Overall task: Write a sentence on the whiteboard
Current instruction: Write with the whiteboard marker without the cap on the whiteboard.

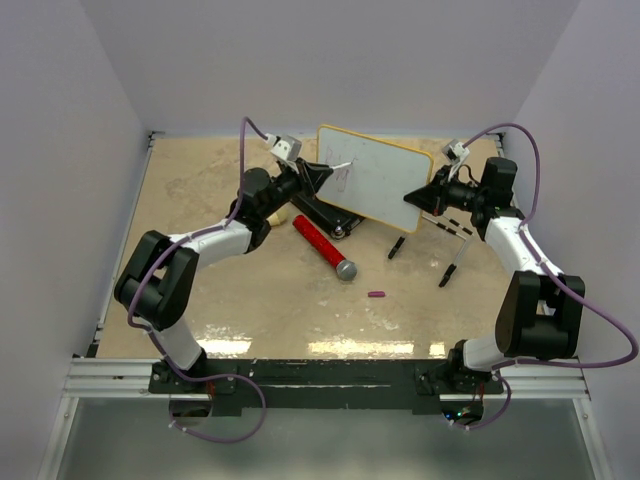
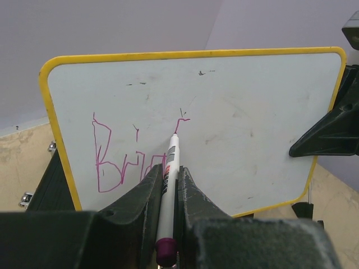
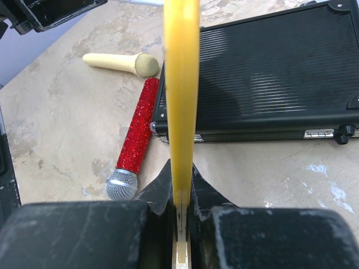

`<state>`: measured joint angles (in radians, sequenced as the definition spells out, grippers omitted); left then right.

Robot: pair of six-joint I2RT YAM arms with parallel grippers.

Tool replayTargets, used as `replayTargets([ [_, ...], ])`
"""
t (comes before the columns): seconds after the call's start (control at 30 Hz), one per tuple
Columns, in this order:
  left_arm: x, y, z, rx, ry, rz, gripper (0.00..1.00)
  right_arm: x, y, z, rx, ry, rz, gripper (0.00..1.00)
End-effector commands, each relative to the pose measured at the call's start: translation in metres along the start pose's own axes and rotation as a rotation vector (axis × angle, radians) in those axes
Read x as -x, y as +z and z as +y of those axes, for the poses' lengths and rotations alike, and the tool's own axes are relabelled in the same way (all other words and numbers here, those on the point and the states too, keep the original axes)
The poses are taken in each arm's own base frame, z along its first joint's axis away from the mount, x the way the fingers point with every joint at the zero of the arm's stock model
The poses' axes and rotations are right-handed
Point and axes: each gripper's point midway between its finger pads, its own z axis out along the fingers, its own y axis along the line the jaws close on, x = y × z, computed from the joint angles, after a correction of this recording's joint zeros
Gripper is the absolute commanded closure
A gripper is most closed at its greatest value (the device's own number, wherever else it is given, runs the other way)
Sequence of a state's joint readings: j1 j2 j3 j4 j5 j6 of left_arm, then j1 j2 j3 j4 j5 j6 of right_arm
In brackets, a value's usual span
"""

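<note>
Left hand [image 2: 170, 171] pinches a marker [image 2: 171, 151], its long axis aimed at the whiteboard [image 2: 252, 101], tip touching the sentence's [image 2: 112, 162] rightmost stroke. Blank surface runs toward the right hand [image 3: 180, 178], which pinches the rim and holds it upright over the tabletop [image 3: 67, 129].

The top view looks down from above and behind the arm bases [image 1: 465, 375] over the whole bench [image 1: 300, 300], the left wrist view faces the whiteboard [image 2: 224, 112] squarely from close by, and the right wrist view, as close, sees that same board edge-on, the bench beyond.
</note>
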<state>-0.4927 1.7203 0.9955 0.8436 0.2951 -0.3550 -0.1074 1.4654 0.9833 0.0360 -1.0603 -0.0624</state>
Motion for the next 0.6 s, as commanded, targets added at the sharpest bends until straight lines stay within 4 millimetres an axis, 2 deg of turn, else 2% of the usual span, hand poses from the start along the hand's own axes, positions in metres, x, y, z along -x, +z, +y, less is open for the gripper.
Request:
replayTargets([
  [0.0,-0.017,-0.004,0.006,0.005,0.022,0.045,1.0,0.009,0.001,0.003,0.015,-0.047,-0.006,1.0],
  [0.33,-0.041,-0.018,0.005,-0.001,-0.005,0.094,1.0,0.01,0.001,0.003,0.015,-0.05,-0.008,1.0],
  [0.57,-0.026,-0.016,0.0,-0.015,0.003,0.062,1.0,0.01,0.001,0.004,0.017,-0.05,-0.009,1.0],
])
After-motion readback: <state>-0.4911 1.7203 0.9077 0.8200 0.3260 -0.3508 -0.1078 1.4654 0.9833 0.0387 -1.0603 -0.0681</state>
